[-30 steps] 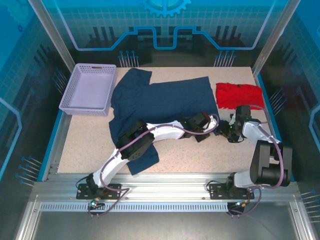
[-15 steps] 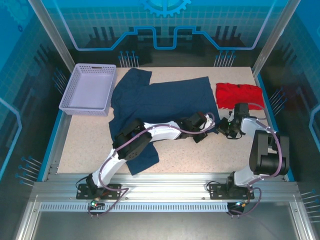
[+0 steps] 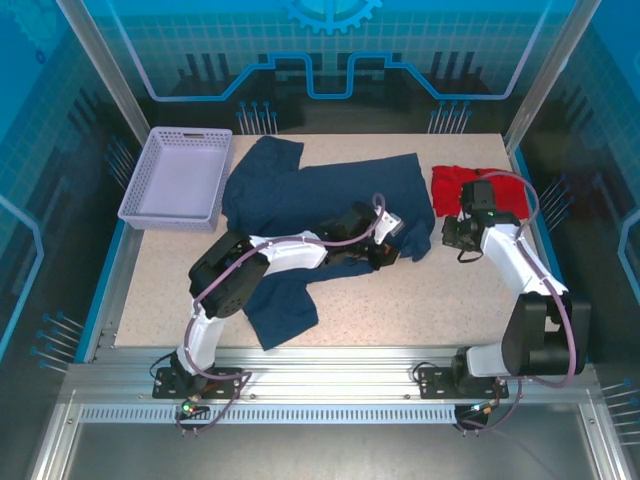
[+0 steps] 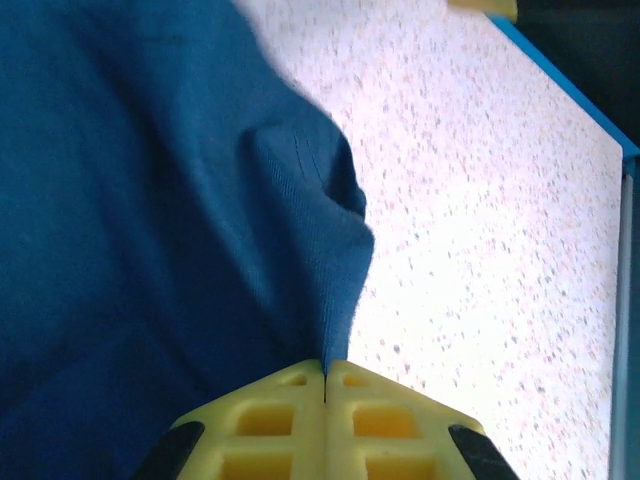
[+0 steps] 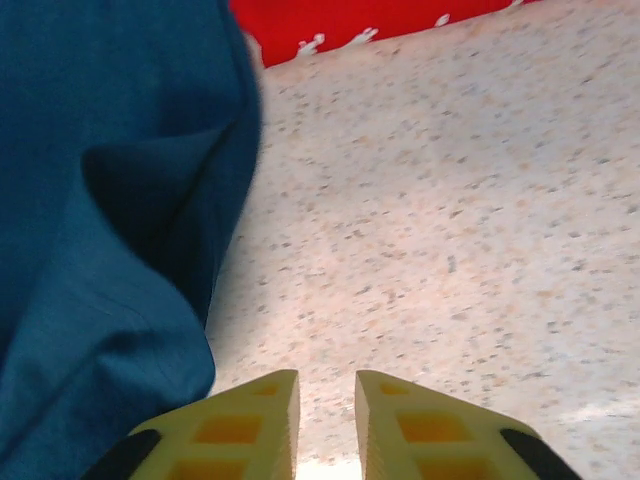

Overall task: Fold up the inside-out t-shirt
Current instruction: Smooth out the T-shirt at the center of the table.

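Inside-out t-shirt (image 3: pixel 320 190) lay spread mid-table, its right edge pinched in the clenched left gripper (image 4: pixel 325 372), apparently to draw it over for a fold, while the right gripper (image 5: pixel 327 385) hovered beside, slightly parted and empty.

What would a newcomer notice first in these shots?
The rumpled navy t-shirt sprawls across the table, with the left gripper shut on its right edge. A bright red garment lies at the far right and a lavender basket at the far left. The right gripper hangs beside the shirt, fingers slightly apart over bare table.
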Tool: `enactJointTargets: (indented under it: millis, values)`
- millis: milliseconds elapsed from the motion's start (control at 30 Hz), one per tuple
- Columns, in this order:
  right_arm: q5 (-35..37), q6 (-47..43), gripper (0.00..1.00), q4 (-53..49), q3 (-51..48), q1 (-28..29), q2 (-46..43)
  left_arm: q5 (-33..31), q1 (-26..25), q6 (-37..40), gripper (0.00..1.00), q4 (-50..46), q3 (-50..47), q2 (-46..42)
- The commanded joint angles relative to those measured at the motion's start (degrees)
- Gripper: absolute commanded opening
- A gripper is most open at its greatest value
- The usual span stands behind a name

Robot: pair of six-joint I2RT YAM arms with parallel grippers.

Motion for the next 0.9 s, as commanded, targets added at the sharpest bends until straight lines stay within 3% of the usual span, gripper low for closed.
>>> enactJointTargets:
  millis: [0, 67, 233, 500, 567, 700, 767, 867]
  values:
    - [5.78, -1.07, 0.26, -4.33, 1.41, 2.90, 0.62, 3.15, 0.06, -2.37, 0.00, 0.45, -0.55, 0.40]
    - [1.65, -1.07, 0.29, -3.62, -0.70, 3.80, -0.80, 3.04, 0.13, -2.63, 0.00, 0.44, -0.43, 0.60]
    - [-16.35, 3.70, 0.40, 3.70, -11.61, 4.50, -6.07, 2.69, 0.42, -3.61, 0.00, 0.36, -0.22, 0.78]
    - [-25.95, 12.81, 0.50, 18.47, -18.08, 4.24, -2.04, 2.47, 0.40, -3.78, 0.00, 0.22, -0.28, 0.59]
    - [-27.22, 13.51, 0.51, 20.96, -17.66, 4.21, 0.07, 2.38, 0.40, -3.79, 0.00, 0.27, -0.29, 0.51]
    - [-22.86, 12.14, 0.49, 22.29, -15.27, 3.78, 4.05, 2.56, 0.36, -4.02, 0.00, 0.62, -0.28, 0.42]
    - [-20.58, 10.84, 0.41, 22.61, -14.21, 3.00, 4.74, 2.68, 0.36, -4.05, 0.00, 0.61, -0.26, 0.34]
    - [-11.37, 7.92, 0.23, 19.35, -12.06, 2.44, 2.46, 3.11, 0.69, -4.46, 0.00, 0.79, -0.88, -0.14]
